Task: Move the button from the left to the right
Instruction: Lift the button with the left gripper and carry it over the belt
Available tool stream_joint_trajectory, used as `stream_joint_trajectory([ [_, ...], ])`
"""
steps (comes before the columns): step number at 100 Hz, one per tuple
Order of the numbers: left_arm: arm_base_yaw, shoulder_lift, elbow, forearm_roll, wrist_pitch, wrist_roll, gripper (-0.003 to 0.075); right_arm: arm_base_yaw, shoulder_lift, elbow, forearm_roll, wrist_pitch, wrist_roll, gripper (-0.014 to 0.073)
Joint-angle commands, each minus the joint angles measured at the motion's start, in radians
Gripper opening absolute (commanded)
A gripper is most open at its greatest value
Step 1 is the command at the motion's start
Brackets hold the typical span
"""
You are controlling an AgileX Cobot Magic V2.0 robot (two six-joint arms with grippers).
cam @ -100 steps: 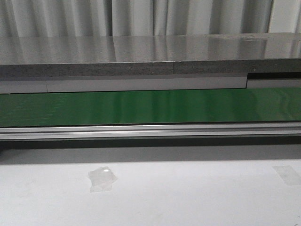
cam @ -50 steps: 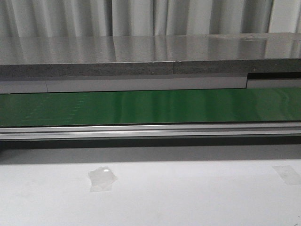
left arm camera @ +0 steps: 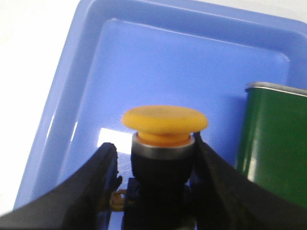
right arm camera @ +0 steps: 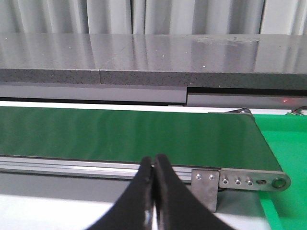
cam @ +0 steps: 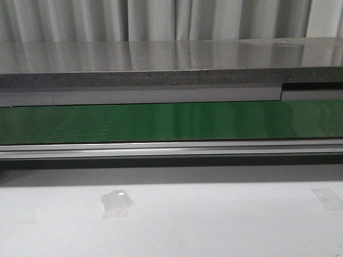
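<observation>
Yellow-orange cap of the button (left arm camera: pixel 164 120) sits dead centre in my left wrist view, black body below it, over a blue tray (left arm camera: pixel 72 96). My left tool (left arm camera: pixel 156 165) has its two dark fingers (left arm camera: pixel 103 172) on either side of the body; the far one looks pressed against the collar, the near one shows a sliver of gap, so I read it as pinching the button but not firmly confirmed. I cannot tell whether the button rests on the tray floor or hangs just above it. The end of the green conveyor belt is just beside it.

Right tool (right arm camera: pixel 152 191): fingers pressed together, holding nothing, pointed at the green conveyor belt (right arm camera: pixel 124 134) and its metal end bracket (right arm camera: pixel 240 181).

Front view shows only the belt, its aluminium rail (cam: pixel 171 147), the grey table (cam: pixel 214 219) and two scraps of clear tape (cam: pixel 116 202). Neither arm nor button appears there.

Progress, my judgement: early. Grasp at the left side likely made but not confirmed, lift can't be judged; carry across and release on the right remain. Likely drop-off spot, the green belt, is visible.
</observation>
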Motion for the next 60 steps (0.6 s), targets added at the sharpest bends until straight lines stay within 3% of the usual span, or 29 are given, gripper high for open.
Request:
stream_joint_trajectory([
  [1,-0.036,-0.059,-0.025,-0.031,-0.009,0.037,0.0043,0.001,-0.017,-0.016,-0.011,-0.086,-0.005,-0.0068],
  [31,-0.134,-0.053,-0.025,-0.031,0.054,0.063,0.0043,0.001,-0.017,-0.016,-0.011,-0.086,-0.005,-0.0068],
  [60,-0.163,-0.001,-0.023,-0.031,0.079,0.065,0.0043,0.001,-0.017,-0.016,-0.011,-0.086,-0.005,-0.0068],
])
